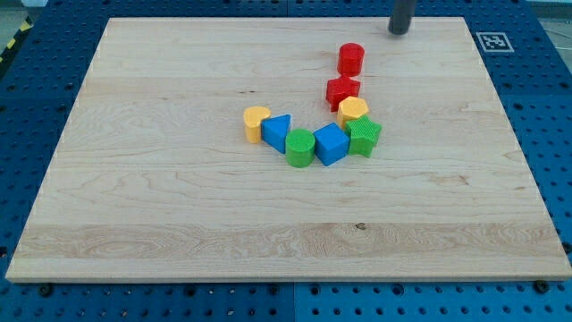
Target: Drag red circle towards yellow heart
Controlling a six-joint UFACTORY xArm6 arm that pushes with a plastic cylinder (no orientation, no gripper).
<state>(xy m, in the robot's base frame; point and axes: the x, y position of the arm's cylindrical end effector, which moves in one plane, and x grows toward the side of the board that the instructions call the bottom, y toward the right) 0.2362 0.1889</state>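
The red circle (pixel 351 59) stands near the view's top, right of centre. The yellow heart (pixel 256 122) is at the left end of a curved row of blocks, down and to the left of the red circle. My tip (pixel 399 32) is at the board's top edge, up and to the right of the red circle, with a gap between them. A red star (pixel 342 90) lies just below the red circle, between it and the row.
The curved row runs from the yellow heart through a blue triangle (pixel 277 132), a green circle (pixel 300 148), a blue cube (pixel 331 143) and a green star (pixel 363 135) up to a yellow hexagon (pixel 353 111). The wooden board (pixel 161 215) lies on a blue perforated table.
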